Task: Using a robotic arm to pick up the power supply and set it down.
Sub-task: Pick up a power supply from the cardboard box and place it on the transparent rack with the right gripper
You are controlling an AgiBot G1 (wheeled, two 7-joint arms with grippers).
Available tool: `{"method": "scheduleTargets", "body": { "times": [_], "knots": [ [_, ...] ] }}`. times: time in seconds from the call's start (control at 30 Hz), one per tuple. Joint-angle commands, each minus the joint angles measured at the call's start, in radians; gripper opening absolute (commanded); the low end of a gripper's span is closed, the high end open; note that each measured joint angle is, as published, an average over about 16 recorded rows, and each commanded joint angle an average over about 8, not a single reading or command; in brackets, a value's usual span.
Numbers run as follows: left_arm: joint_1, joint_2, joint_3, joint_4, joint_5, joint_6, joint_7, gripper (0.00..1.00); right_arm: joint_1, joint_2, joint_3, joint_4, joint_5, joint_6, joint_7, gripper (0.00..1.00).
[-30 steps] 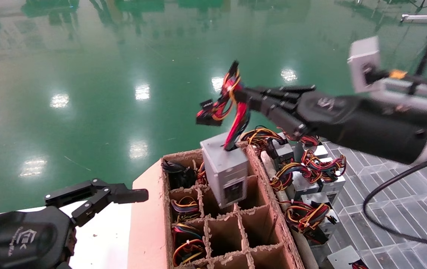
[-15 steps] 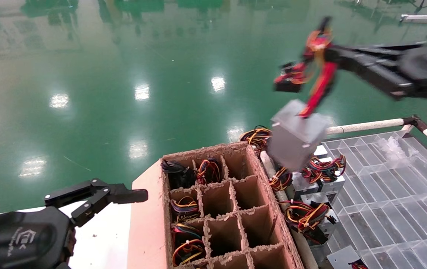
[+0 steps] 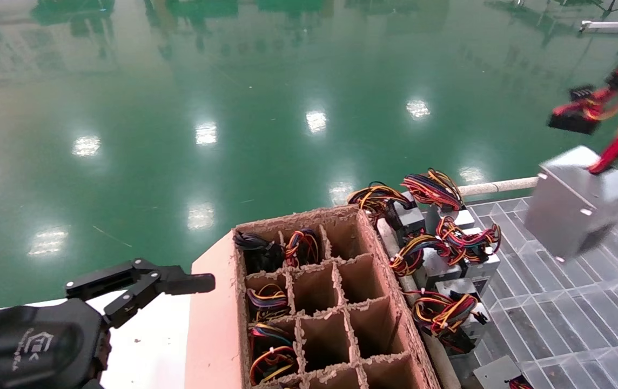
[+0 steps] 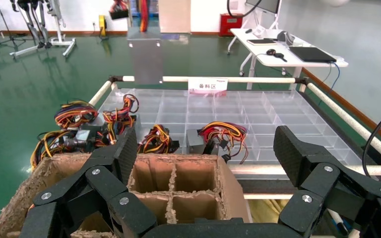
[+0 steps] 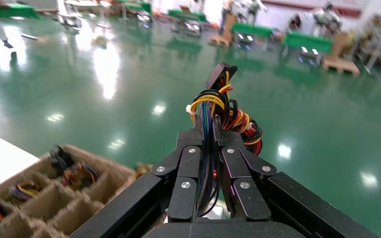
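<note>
Hanging by its wire bundle, the power supply dangles above the clear tray, well apart from the cardboard box. We judge the metal case heavy and rigid, the wires limp, so it may swing. Our right end effector is clenched on the wires; our left end effector idles with fingers apart near the box.

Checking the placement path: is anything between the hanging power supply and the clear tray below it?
Nothing visible. The power supply hangs by its wires from the right gripper over bare cells of the clear tray; the other power supplies sit at the tray's box-side edge.
</note>
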Motion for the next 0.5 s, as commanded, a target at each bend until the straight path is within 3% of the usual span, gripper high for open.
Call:
{"method": "scheduleTargets", "body": {
  "times": [0.03, 0.23, 0.5],
  "knots": [
    [0.0, 0.0, 0.0, 0.0, 0.0, 0.0, 0.0, 1.0, -0.028, 0.029, 0.01, -0.017, 0.008, 0.0, -0.008, 0.0],
    [0.0, 0.0, 0.001, 0.0, 0.0, 0.0, 0.0, 1.0, -0.134, 0.032, 0.018, -0.079, 0.025, 0.008, -0.043, 0.0],
    [0.0, 0.0, 0.001, 0.0, -0.001, 0.0, 0.001, 1.0, -0.244, -0.029, 0.026, -0.144, 0.054, 0.03, -0.092, 0.0]
  ]
}}
